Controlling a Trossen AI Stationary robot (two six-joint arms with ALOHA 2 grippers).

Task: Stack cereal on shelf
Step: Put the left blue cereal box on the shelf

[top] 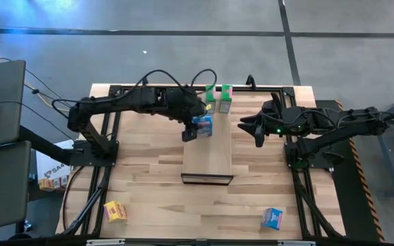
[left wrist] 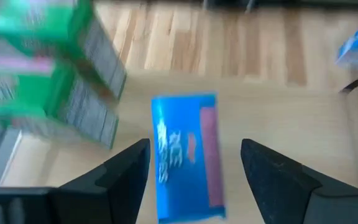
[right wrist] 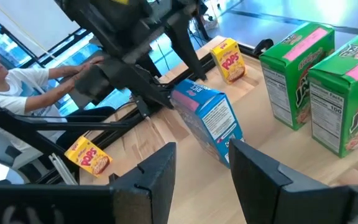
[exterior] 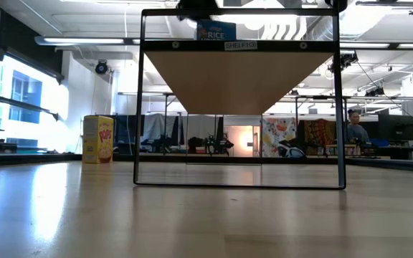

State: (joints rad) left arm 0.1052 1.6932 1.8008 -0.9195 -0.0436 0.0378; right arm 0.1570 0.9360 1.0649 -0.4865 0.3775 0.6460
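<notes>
The shelf (top: 207, 154) is a pale wood panel raised on a black frame (exterior: 140, 107). Two green cereal boxes (top: 219, 98) (right wrist: 316, 87) stand upright side by side at its far end. A blue cereal box (top: 203, 125) (left wrist: 188, 155) (right wrist: 207, 121) sits on the shelf just nearer, tilted in the right wrist view with its lower end on the panel. My left gripper (top: 191, 131) (left wrist: 194, 177) is open, one finger on each long side of this blue box. My right gripper (top: 257, 130) (right wrist: 201, 171) is open, waiting right of the shelf. My left gripper comes at the blue box from above with its fingers (left wrist: 126, 174) on either side of the box's long sides (left wrist: 157, 155). One finger lies close beside the box and a gap shows at the other. I cannot tell whether it touches.
A yellow box (top: 115, 210) (exterior: 97, 139) stands on the table near its near left corner, and another blue box (top: 272, 219) near its near right corner. Another yellow box (right wrist: 89, 155) shows lower down past the table's left side. People (right wrist: 17, 87) (exterior: 353, 123) are beyond the table.
</notes>
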